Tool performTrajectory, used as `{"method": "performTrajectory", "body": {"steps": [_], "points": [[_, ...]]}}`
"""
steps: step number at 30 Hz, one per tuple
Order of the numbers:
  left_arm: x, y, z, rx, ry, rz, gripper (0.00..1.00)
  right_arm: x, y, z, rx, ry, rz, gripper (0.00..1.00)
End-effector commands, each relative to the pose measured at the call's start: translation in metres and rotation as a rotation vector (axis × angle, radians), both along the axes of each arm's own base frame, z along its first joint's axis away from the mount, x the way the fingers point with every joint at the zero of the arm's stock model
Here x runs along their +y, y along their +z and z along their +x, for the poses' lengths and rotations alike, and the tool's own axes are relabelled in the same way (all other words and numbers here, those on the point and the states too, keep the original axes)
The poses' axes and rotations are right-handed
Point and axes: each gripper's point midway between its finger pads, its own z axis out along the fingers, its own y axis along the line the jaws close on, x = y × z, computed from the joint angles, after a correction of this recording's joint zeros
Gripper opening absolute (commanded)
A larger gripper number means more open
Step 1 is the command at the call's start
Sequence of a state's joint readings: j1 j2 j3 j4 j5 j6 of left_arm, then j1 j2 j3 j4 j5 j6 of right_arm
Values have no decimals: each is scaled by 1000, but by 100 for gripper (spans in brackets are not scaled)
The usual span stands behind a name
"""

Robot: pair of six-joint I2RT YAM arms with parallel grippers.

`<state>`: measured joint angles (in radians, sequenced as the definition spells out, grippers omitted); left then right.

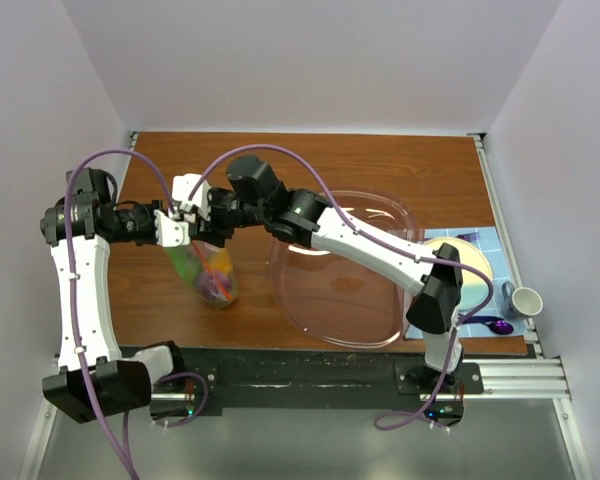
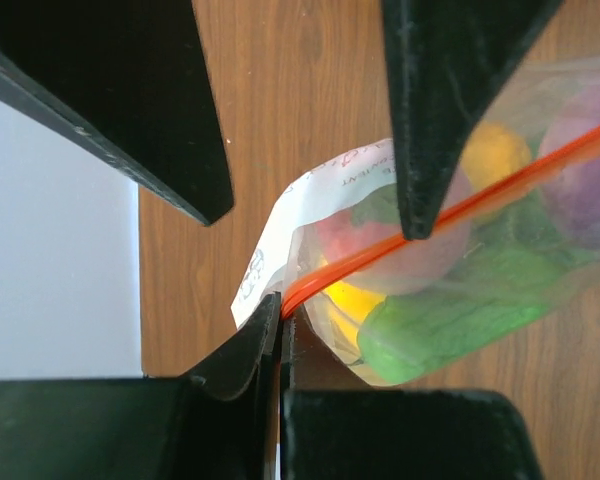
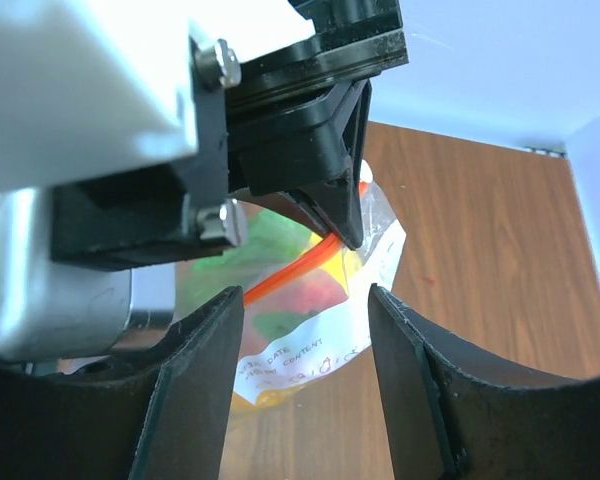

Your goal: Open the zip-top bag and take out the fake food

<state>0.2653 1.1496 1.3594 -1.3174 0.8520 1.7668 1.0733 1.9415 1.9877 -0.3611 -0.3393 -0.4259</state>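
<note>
Left gripper (image 2: pixel 280 318) clamps the zip corner of the small clear crinkly zip-top bag (image 1: pixel 206 268), on the brown desk's (image 1: pixel 360 165) left half, colourful toy fake food (image 2: pixel 430 325) inside; right gripper (image 3: pixel 305 300) gapes empty alongside; opening seems underway; next, pinch the opposite lip.

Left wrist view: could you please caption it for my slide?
Left fingers pinch the zip-top bag by its orange strip; toy food shows inside.

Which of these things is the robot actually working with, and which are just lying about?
In use: zip-top bag, fake food inside it, left gripper pinching its corner, right gripper open.
Lying about: clear bowl, plate, cup, purple spoon.
</note>
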Motion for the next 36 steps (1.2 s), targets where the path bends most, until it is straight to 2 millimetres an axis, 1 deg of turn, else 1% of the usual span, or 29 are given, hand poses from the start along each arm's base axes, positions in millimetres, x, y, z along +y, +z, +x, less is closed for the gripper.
{"method": "performTrajectory", "body": {"steps": [1,2,3,4,6,7,8,9,11,12,13,15,16,18,19,22,25,26,28,29,31,32,33,34,36], "points": [[-16,12,-7,-29,-39,-43,0,18,7,-11,61,21,76,56],[-16,12,-7,-29,-39,-43,0,18,7,-15,89,23,90,56],[-16,13,-7,-31,-40,-45,0,18,20,-15,85,25,135,56],[-16,12,-7,-29,-40,-46,0,17,14,-17,103,20,136,56],[-17,12,-7,-29,-41,-49,0,17,21,-24,155,31,168,56],[-17,12,-7,-27,-40,-52,0,15,28,-25,160,30,200,56],[-17,13,-6,-26,-41,-56,0,15,30,-27,191,24,219,56],[-18,14,-7,-26,-41,-63,0,16,40,-26,191,15,267,55],[-19,18,-6,-10,-23,-90,0,10,39,-27,241,-17,322,55],[-21,20,-5,-4,-22,-108,0,12,51,-27,231,-18,391,55],[-21,22,-3,12,-9,-122,0,9,36,-25,266,-46,388,56],[-21,24,-2,22,1,-135,0,10,34,-20,290,-82,421,56],[-21,25,-1,30,7,-142,0,8,28,-13,290,-128,424,56],[-22,26,-2,30,8,-148,0,7,26,-7,287,-159,451,56],[-22,26,-3,28,8,-150,0,6,28,-3,279,-179,463,56],[-24,29,-6,20,8,-155,0,5,30,8,251,-233,472,52],[-25,34,-10,3,10,-152,0,6,29,15,226,-254,459,42],[-25,35,-11,1,11,-152,0,7,24,15,225,-254,444,34],[-25,39,-13,-8,16,-152,0,9,18,16,220,-257,413,26],[-25,40,-13,-11,16,-150,0,9,13,16,224,-258,395,19],[-24,43,-12,-16,21,-150,0,10,7,17,214,-259,373,12],[-25,46,-12,-22,21,-148,0,8,1,18,204,-263,351,7],[-24,47,-11,-23,24,-148,0,7,-2,18,201,-264,341,5],[-24,47,-11,-24,25,-147,0,7,-6,18,191,-263,327,1],[-24,51,-11,-36,24,-143,0,4,-11,20,183,-274,303,0]]}}
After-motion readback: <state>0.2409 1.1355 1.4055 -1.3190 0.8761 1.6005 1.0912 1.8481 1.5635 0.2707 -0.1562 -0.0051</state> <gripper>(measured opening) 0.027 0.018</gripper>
